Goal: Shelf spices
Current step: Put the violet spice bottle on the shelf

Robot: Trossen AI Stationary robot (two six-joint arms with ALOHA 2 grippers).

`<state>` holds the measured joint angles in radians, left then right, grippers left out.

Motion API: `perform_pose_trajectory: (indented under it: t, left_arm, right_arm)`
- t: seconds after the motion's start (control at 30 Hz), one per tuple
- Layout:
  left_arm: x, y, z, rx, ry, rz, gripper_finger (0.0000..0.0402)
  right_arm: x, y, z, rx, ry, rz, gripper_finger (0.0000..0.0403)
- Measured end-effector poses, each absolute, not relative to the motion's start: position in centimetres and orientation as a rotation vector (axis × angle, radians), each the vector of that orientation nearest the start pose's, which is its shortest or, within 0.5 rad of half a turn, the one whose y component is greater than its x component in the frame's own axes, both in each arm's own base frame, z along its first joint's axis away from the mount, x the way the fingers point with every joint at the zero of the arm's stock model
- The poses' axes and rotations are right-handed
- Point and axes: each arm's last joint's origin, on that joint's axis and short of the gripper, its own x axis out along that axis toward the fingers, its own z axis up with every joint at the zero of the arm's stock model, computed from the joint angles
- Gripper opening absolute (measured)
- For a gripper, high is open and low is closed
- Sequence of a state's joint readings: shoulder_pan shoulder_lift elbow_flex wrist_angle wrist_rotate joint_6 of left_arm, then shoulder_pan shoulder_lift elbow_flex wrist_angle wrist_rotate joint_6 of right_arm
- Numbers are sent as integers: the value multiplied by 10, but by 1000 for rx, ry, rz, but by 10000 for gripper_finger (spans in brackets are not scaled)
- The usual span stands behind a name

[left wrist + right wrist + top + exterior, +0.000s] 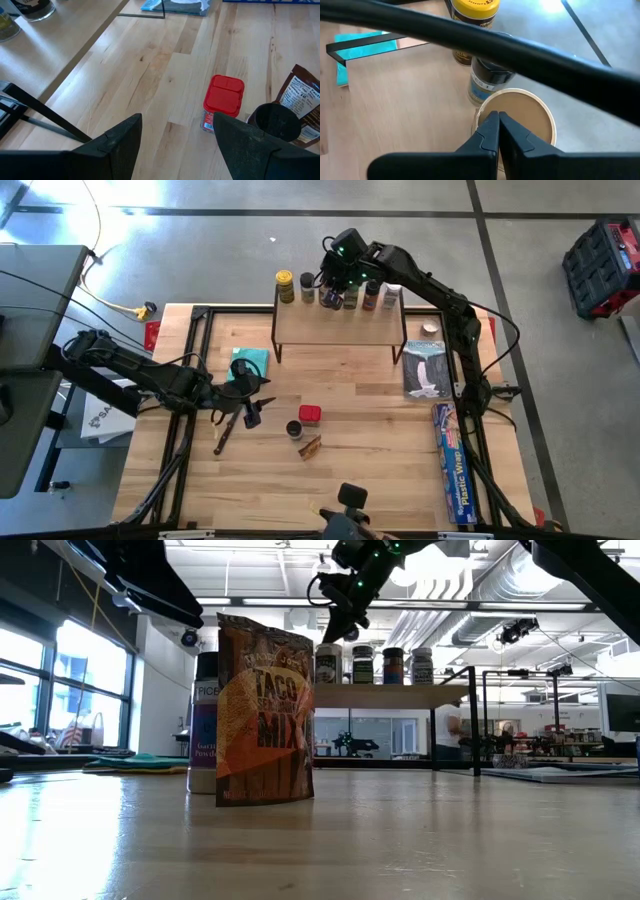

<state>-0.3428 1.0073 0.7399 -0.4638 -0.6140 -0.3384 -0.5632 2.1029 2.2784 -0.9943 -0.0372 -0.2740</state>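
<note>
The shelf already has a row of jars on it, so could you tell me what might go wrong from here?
1. The right gripper, fingers shut, hovers just over the tan-lidded jar, which stands tight against the black-lidded jar and near the yellow-lidded jar on the shelf; a careless move could topple them off the back edge.
2. The left gripper is open near the red-lidded box, with a dark jar and a packet close by; a grasp might knock those.
</note>
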Motion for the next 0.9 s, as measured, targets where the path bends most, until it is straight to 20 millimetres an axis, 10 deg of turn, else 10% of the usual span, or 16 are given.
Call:
perform_pose_trajectory:
  t: [0.47, 0.63, 0.9]
  left_arm:
    - [193, -52, 259, 1, 584, 363, 238]
    - [189, -61, 259, 23, 569, 383, 238]
    - [173, -83, 239, 4, 527, 398, 238]
  right_arm:
    - [368, -206, 410, -136, 734, -352, 0]
    - [363, -141, 427, -211, 758, -200, 0]
    - [354, -24, 401, -310, 801, 109, 0]
